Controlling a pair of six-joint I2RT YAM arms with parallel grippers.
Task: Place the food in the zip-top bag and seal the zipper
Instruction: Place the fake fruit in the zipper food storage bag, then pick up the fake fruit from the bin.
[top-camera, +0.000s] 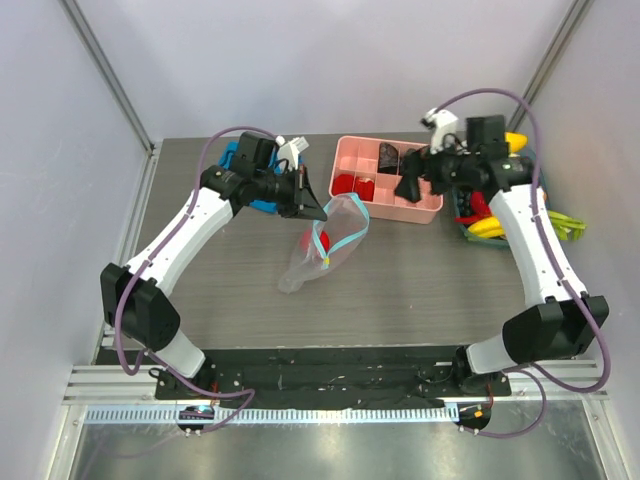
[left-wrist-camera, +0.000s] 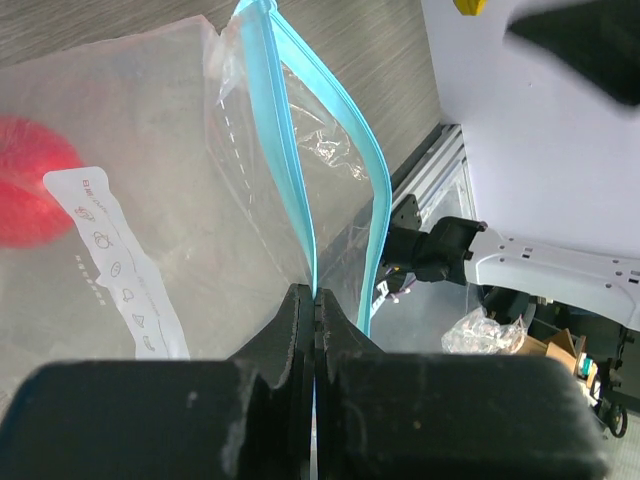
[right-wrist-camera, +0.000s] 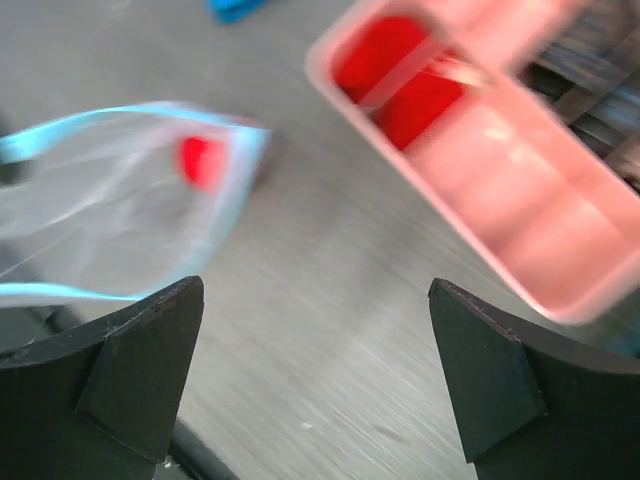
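From above, the zip-top bag, one red piece inside, is seen at table centre, its mouth held up at 12 o'clock by the left gripper. The right gripper is seen at 2 o'clock over the pink tray.

In the left wrist view, the zipper is pinched by closed jaws.

In the right wrist view, the fingers are spread, empty.

The light, limp, slippery film is judged best held at its stiffer zipper.

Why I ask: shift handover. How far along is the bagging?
Done: one red piece sits in the bag. In hand: the left claw is shut on the zipper edge, holding the mouth open; the right claw is open and empty near the tray. Left: food in the basket at the right is unbagged, and the zipper is unsealed.
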